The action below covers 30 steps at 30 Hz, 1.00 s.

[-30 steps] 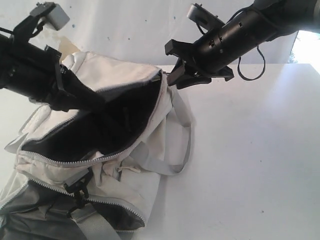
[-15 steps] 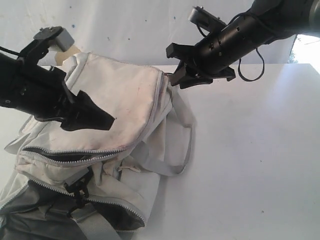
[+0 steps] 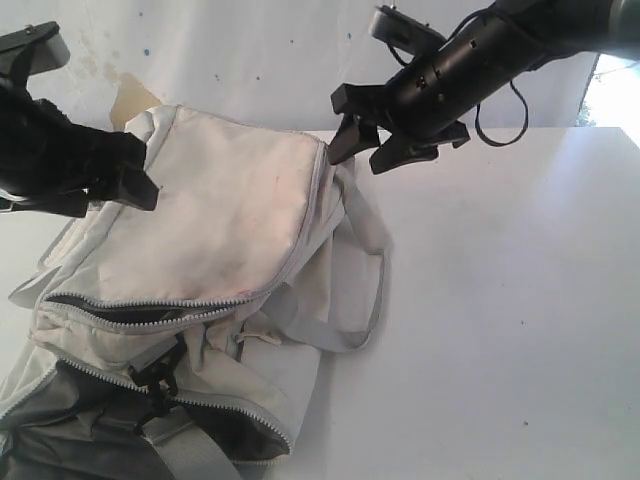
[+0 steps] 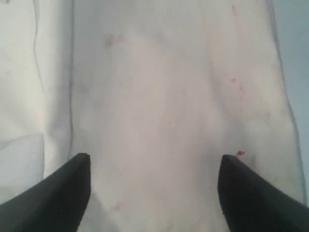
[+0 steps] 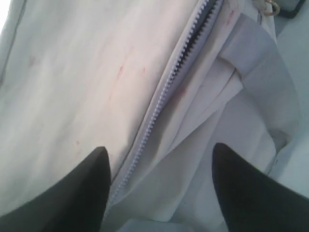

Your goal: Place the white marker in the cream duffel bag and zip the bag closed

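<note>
The cream duffel bag (image 3: 230,210) lies on the white table, its stained top flap flat over the main opening. A dark slit (image 3: 100,308) shows along the near zipper. My left gripper (image 3: 140,170) hovers open beside the bag's left end; its wrist view shows the left gripper (image 4: 154,162) with only bag fabric (image 4: 164,96) below. My right gripper (image 3: 357,160) hangs open just above the bag's far right corner. In its wrist view the right gripper (image 5: 160,150) straddles the grey zipper (image 5: 169,87), holding nothing. The white marker is out of view.
A grey webbing strap (image 3: 372,290) loops off the bag onto the table (image 3: 500,330). A black buckle (image 3: 160,380) and a lower pocket with dark grey lining (image 3: 90,420) sit at the near left. A white wall (image 3: 250,50) stands behind.
My left gripper pulled out of the bag's opening to the left and opened. The flap dropped flat over the opening. My right gripper let go of the bag's corner and opened.
</note>
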{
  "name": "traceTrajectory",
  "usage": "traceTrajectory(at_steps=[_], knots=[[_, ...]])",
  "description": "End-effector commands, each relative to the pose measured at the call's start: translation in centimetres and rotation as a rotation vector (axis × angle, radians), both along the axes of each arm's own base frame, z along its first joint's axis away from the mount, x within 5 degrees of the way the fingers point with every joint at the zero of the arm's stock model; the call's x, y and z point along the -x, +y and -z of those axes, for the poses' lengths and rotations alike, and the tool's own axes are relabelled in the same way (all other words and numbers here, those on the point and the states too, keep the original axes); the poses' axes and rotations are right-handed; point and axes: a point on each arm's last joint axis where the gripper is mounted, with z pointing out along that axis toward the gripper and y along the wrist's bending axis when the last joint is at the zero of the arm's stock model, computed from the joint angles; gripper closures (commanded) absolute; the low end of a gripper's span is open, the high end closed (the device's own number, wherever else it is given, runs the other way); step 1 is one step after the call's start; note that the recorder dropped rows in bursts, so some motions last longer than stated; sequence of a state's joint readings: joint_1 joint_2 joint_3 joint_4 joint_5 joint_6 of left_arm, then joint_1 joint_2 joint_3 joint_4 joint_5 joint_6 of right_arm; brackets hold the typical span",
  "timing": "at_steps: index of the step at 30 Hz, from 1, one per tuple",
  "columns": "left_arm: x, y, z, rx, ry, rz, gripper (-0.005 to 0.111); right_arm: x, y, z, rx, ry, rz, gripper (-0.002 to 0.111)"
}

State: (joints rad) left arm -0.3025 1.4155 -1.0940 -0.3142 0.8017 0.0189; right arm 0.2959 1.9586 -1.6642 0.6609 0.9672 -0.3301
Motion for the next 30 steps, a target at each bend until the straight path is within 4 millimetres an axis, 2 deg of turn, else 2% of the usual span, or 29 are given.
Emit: traceTrajectory(at_steps=[1,5,10,15,17,20,24,26,30], knots=[[0.6,1.2,0.8,-0.105,0.142,-0.121,0.025,-1.3,0.1,-0.2,0.002,0.083,0.045,0.05],[1.2,2.1,1.2,-0.181,0.229,-0.207,0.025,-2.7,0.6,0.0,0.018,0.116,0.013,0.05],[2.2,2.1,1.4,-0.199,0.348,-0.191,0.025,-5.1,0.7,0.7,0.032,0.027,0.048,0.05],[2.2,2.0,1.4,-0.186,0.349,-0.192,0.025,-8.1,0.3,0.5,0.015,-0.239,0.128,0.05],[2.7,1.8,1.6,-0.159,0.401,-0.189,0.025,-9.3,0.2,0.5,0.0,-0.343,0.18,0.05],[3.2,1.3,2.3,-0.109,0.447,-0.184,0.025,-9.6,0.7,1.8,-0.036,-0.301,0.182,0.05],[2.8,0.8,4.4,-0.073,0.501,-0.201,0.025,-9.9,1.9,4.9,-0.062,-0.177,0.058,0.054],[2.3,0.6,4.8,-0.056,0.489,-0.211,0.025,-10.5,2.2,5.1,-0.067,-0.183,0.043,0.054],[1.9,0.4,4.9,-0.033,0.47,-0.233,0.025,-11.9,2.1,5.0,-0.056,-0.301,0.048,0.054]])
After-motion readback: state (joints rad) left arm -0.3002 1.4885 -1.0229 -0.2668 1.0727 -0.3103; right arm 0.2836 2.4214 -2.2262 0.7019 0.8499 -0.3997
